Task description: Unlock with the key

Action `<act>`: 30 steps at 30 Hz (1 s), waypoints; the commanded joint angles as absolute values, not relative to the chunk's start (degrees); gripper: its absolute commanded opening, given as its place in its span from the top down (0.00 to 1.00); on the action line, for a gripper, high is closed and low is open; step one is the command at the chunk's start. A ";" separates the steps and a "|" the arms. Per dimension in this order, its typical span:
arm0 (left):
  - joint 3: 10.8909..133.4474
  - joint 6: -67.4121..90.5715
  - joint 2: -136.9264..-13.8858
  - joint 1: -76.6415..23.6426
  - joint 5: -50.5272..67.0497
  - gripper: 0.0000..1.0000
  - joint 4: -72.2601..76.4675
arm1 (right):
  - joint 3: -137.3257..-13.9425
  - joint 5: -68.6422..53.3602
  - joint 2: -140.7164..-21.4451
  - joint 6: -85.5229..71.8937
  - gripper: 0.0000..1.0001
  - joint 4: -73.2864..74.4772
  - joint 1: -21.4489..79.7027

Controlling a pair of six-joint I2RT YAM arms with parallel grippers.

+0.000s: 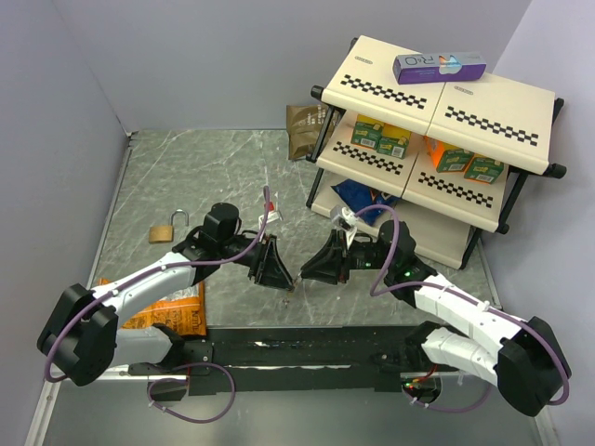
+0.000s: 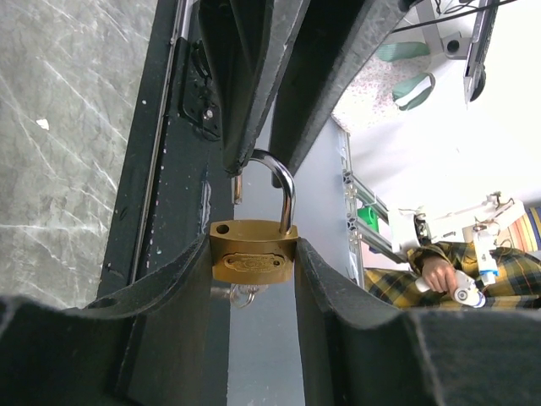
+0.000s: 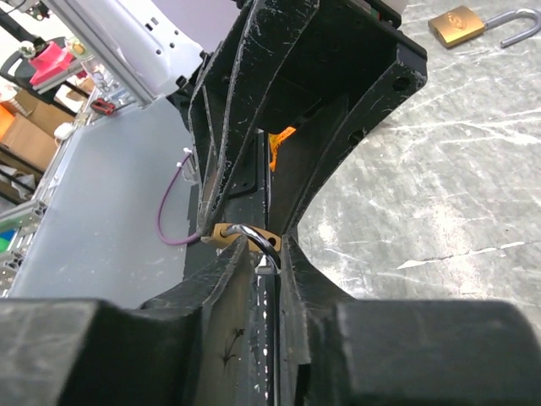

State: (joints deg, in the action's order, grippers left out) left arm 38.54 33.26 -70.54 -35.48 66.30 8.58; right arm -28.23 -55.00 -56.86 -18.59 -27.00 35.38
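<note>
1. The table [image 1: 186, 177] is marbled grey, and both my arms meet over its near edge.
2. My left claw [image 2: 254, 245] is clenched on the brass padlock [image 2: 252, 264], a finger on each flank of the body.
3. My right claw [image 3: 264, 247] is closing around the shackle [image 2: 286, 190] — its free leg looks lifted clear of its hole.
4. The key [image 2: 243, 296] sits under the padlock's body, apparently seated in the keyhole, with its wire ring dangling (a second padlock [image 1: 168, 229] lies well apart on the table).
5. What could go wrong: a crooked pull on the shackle could drag the body out of my left fingers — and that jolt might shake the key loose and send it over the edge.
</note>
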 commanded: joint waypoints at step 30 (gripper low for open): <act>45.35 24.43 -65.74 -44.20 16.36 0.99 -12.65 | -36.12 -34.37 -63.19 -22.23 0.97 -13.89 36.91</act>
State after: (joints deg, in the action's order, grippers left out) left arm 42.44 24.86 -66.08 -41.32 28.53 -9.72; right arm -32.62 -37.58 -61.87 -20.34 -14.48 36.10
